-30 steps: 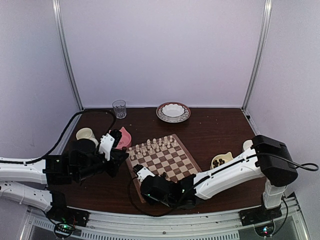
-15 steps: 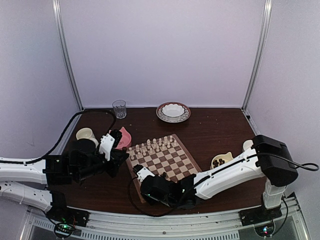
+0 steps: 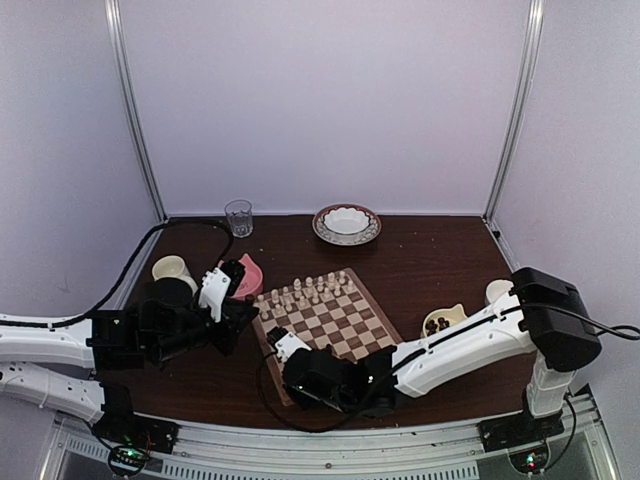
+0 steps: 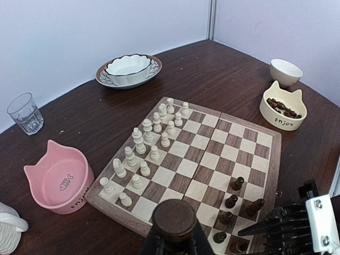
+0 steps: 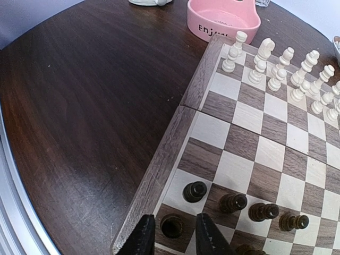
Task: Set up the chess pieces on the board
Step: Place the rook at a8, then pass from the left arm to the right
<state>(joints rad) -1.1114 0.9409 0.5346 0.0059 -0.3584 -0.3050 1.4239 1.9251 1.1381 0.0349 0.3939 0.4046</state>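
Observation:
The board (image 3: 330, 322) lies mid-table, with pale chessmen (image 3: 305, 292) along its far side. Several dark chess pieces (image 4: 231, 201) stand at its near left corner. My right gripper (image 5: 173, 223) is open, its fingers either side of a dark rook (image 5: 171, 227) on the corner square, with a small gap on each side. A row of dark pawns (image 5: 234, 202) stands just beyond it. My left gripper (image 4: 174, 240) hovers off the board's left edge, shut on a dark piece (image 4: 174, 217) whose round base faces the camera. The right gripper (image 3: 300, 385) hides that corner in the top view.
A cream cat-ear bowl (image 3: 443, 321) holding more dark pieces sits right of the board, beside a small white cup (image 3: 494, 290). A pink cat-ear bowl (image 3: 247, 275) and a white mug (image 3: 172, 268) are at the left. A glass (image 3: 238, 217) and a patterned dish (image 3: 346, 223) stand at the back.
The right gripper's jaws have parted a little, freeing the rook on the corner square. The left arm and its piece have stayed put.

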